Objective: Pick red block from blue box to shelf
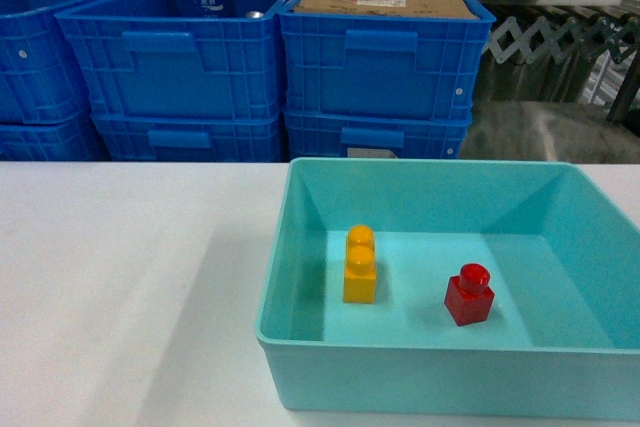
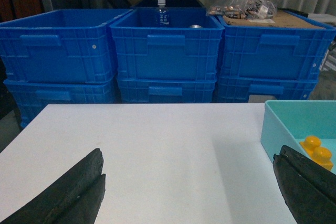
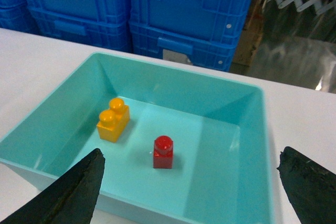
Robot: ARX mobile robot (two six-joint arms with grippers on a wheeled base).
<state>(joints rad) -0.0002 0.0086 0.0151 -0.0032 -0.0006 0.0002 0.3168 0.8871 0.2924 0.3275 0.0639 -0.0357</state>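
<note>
Below right gripper, open — red block

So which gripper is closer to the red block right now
Right. The right gripper hangs open above the blue box, the red block ahead of and below its fingers. The left gripper hovers over bare table beside the box.

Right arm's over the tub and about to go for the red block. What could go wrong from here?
The yellow brick stands close beside the red block; the wide-open right pincer could knock it or grab it instead. The tub has sloping walls all round, so a finger coming in low might catch the rim and shove the tub. The block is small and glossy, so it may slip.
</note>
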